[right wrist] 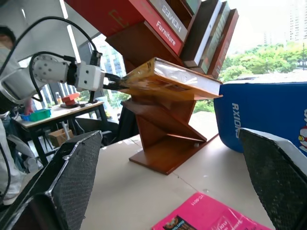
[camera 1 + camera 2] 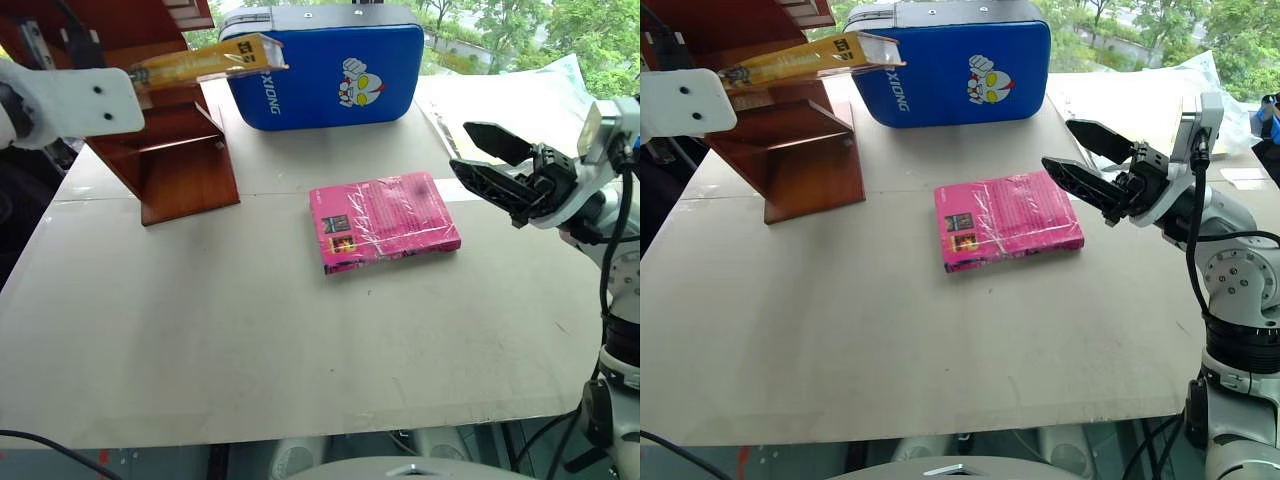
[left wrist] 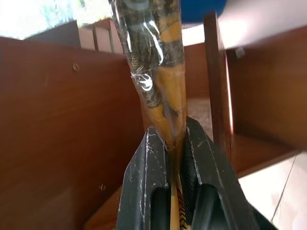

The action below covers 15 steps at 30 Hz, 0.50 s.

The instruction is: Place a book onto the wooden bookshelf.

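The yellow-orange book [image 2: 210, 58] in glossy wrap lies flat in the air, and my left gripper [image 3: 173, 132] is shut on one of its edges. It hangs at the wooden bookshelf [image 2: 185, 160], over its lower ledges and beside its slanted panels [image 1: 163, 129]. I cannot tell whether the book touches the wood. My right gripper [image 2: 460, 147] is open and empty, raised above the table to the right of the pink book, pointing left.
A pink book [image 2: 385, 220] lies flat mid-table. A blue padded case [image 2: 330, 70] stands at the back, just right of the shelf. Several books [image 1: 206, 28] lean in the shelf's upper part. The pale table [image 2: 250, 340] ends at a near edge.
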Each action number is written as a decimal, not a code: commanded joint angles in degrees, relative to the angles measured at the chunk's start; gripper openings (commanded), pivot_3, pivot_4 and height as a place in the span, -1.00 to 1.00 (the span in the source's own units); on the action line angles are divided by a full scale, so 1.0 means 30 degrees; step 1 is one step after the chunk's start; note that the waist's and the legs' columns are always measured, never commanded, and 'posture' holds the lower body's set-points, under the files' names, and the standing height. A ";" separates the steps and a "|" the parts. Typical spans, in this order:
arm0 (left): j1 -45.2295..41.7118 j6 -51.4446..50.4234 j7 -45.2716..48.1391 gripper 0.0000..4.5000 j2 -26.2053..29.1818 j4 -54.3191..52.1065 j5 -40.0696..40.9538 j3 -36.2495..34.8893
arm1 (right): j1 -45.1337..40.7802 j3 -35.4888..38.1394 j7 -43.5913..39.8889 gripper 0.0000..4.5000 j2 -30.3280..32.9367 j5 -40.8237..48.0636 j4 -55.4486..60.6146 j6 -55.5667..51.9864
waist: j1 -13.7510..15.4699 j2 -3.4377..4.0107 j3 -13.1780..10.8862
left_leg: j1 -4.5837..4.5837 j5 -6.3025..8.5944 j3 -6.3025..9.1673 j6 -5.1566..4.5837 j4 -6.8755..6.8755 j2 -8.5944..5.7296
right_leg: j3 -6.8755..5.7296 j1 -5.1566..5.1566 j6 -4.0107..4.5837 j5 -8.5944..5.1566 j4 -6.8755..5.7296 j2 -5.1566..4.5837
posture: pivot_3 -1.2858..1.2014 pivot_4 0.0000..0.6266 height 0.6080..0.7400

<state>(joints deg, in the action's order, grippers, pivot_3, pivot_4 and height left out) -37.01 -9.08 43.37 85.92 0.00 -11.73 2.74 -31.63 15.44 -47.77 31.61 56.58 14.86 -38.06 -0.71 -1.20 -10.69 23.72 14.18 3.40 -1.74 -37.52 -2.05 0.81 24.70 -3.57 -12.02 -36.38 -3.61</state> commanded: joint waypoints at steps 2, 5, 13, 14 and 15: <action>-0.0752 0.0655 -0.0392 -0.95 -0.0469 0.1017 -0.1307 -0.0644 | -0.0523 0.0004 0.0623 1.00 -0.0050 0.0183 0.0691 0.0119 | -0.0022 -0.0001 0.0000 | -0.0002 -0.0001 -0.0009 0.0001 -0.0004 -0.0003 | 0.0000 0.0023 0.0002 -0.0002 -0.0060 0.0001 | 0.03 -0.52 1.00; -0.0659 0.0904 -0.0103 -0.95 -0.0444 0.1847 -0.1685 -0.0903 | -0.0731 -0.0174 0.1382 1.00 -0.0030 -0.0606 0.0948 0.0572 | -0.0091 -0.0004 -0.0003 | -0.0002 -0.0003 -0.0011 0.0004 -0.0013 -0.0002 | 0.0017 0.0073 0.0004 -0.0002 -0.0144 0.0004 | 0.03 -0.52 1.00; 0.0678 -0.0128 0.0421 -0.95 0.0241 0.3132 -0.2672 -0.1342 | -0.0786 -0.0539 0.2755 1.00 0.0223 -0.2342 0.1428 0.0811 | -0.0386 -0.0006 -0.0002 | -0.0004 -0.0004 0.0000 0.0003 -0.0093 0.0003 | 0.0034 0.0080 0.0004 -0.0001 -0.0215 0.0013 | 0.03 -0.52 1.00; 0.0663 -0.0197 0.0418 -0.95 0.0186 0.3092 -0.2749 -0.1348 | -0.0764 -0.0552 0.2790 1.00 0.0220 -0.2464 0.1427 0.0838 | -0.0430 -0.0006 -0.0002 | -0.0004 -0.0003 0.0002 0.0002 -0.0109 0.0003 | 0.0046 0.0079 0.0004 -0.0001 -0.0226 0.0010 | 0.03 -0.52 1.00; 0.0544 -0.0366 0.0409 -0.95 0.0071 0.2999 -0.2782 -0.1353 | -0.0754 -0.0543 0.2787 1.00 0.0206 -0.2502 0.1428 0.0856 | -0.0488 -0.0006 -0.0002 | -0.0004 -0.0003 0.0005 0.0002 -0.0118 0.0002 | 0.0052 0.0079 0.0003 0.0000 -0.0231 0.0010 | 0.03 -0.52 1.00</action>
<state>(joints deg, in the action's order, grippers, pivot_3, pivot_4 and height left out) -34.47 -8.49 45.20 84.34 8.41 -18.42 2.26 -32.95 13.20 -39.81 31.47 49.47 17.10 -36.95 -2.18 -1.22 -10.69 23.71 14.18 3.42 -1.74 -37.91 -2.04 0.99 24.93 -3.56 -12.02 -37.10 -3.58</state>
